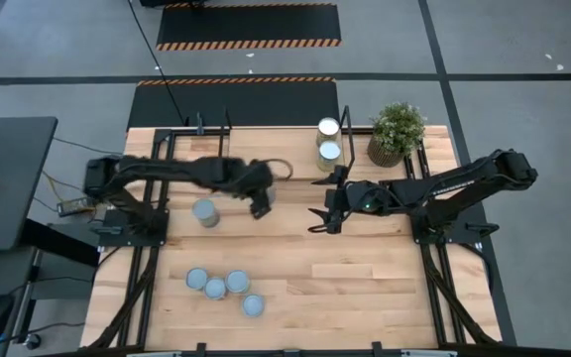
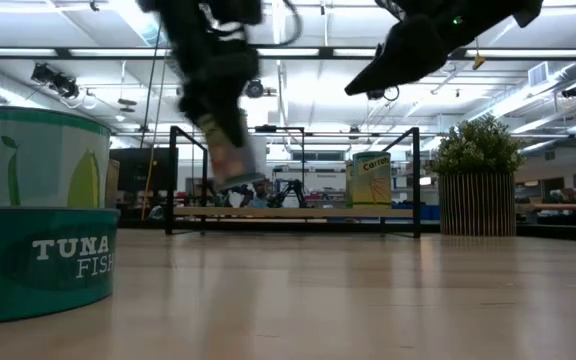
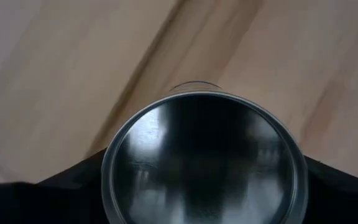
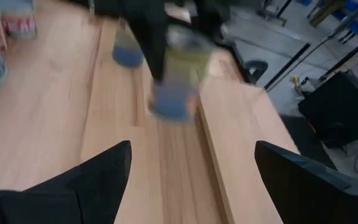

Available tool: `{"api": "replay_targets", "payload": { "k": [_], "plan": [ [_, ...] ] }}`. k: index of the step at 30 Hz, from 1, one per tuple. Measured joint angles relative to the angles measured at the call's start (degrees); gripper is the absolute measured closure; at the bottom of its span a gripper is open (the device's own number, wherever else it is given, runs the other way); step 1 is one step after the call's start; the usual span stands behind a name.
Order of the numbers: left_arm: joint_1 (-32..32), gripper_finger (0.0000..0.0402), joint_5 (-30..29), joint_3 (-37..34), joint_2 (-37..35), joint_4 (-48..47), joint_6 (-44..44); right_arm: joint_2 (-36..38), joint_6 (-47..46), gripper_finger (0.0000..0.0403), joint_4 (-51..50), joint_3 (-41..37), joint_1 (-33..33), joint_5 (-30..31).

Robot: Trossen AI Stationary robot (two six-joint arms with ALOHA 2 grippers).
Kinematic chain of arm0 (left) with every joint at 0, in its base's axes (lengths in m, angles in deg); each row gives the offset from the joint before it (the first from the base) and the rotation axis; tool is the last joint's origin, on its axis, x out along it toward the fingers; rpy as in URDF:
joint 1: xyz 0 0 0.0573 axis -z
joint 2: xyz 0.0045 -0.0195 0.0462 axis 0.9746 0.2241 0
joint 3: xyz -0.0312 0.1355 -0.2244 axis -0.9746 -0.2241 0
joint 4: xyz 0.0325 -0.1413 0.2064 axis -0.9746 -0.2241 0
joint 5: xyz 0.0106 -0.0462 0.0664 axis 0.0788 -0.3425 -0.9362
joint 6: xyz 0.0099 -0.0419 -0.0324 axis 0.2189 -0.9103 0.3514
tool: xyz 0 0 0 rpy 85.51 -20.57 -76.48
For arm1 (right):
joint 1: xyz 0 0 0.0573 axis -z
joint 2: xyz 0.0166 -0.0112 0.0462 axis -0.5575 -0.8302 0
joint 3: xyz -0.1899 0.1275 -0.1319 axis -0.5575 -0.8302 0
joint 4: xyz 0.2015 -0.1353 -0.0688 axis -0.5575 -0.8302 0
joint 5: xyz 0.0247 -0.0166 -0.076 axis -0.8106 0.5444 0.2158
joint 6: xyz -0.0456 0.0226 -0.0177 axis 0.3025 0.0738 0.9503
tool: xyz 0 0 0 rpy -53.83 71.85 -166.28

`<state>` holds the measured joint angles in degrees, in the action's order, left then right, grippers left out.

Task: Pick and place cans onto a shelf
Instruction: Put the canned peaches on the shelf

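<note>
Your left gripper (image 2: 230,150) clamps a small silver metal can (image 3: 204,158) in mid-air, upper centre-left of the low view. At that view's left edge a teal can (image 2: 38,262) reads "TUNA FISH". Two cans (image 1: 329,139) stand on the black-framed light-wood shelf (image 1: 256,149), top centre overhead. The right gripper (image 1: 322,215) hangs open mid-table.

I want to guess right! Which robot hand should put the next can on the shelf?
Probably the left hand: it holds a can above the table, partway to the shelf. The right hand hangs open with nothing in it.
</note>
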<state>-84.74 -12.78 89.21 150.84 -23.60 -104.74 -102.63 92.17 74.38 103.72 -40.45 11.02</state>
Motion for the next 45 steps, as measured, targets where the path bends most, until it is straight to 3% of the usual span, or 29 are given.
{"api": "replay_targets", "payload": {
  "k": [10, 15, 29, 45],
  "plan": [
    [-9.64, 0.0082, 3.33, 22.51, 17.58, -12.32, 11.46, 1.33, -0.63, 0.0054, -0.76, -1.72, -0.02, 0.09],
    [-13.31, 0.0081, 5.46, 29.23, 23.33, -14.58, 17.68, 1.41, -0.60, 0.0054, -0.13, -1.69, 0.00, 0.13],
    [-15.24, 0.0009, 6.94, 30.32, 25.79, -13.59, 30.33, 1.39, -1.47, 0.0054, 0.01, -1.69, -0.02, 0.09],
    [-12.97, 0.0009, 0.45, 30.27, 23.61, -0.85, 41.08, 1.37, -1.49, 0.0054, 0.15, -1.65, -0.02, 0.07]
  ]
}}
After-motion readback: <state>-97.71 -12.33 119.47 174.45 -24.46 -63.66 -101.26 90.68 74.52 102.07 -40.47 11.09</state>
